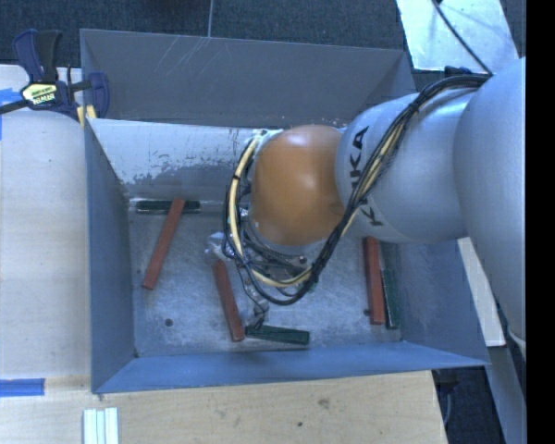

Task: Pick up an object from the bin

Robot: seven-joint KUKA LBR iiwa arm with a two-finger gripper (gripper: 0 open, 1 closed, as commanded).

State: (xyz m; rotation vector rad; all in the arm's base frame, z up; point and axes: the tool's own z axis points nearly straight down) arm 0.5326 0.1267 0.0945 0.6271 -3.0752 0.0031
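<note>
1. Reddish-brown stick (228, 302) lies slanted on the floor of the bin (108, 248), near the middle and toward the front wall. It is nearest below the pincer (252, 303).
2. We cannot tell whether the pincer is spread or pressed together; the orange cover (296, 185) and cables (236, 192) hide it.
3. We judge a good grasp would straddle the stick across its narrow width, above its lower end.
4. A dark green stick (279, 335) lies crosswise, touching or just beside that lower end, and could be caught along with it.
5. The left-hand stick (163, 243) and the right-hand pair (376, 280) lie well apart and should not interfere; the nearby front wall may crowd the approach.
</note>
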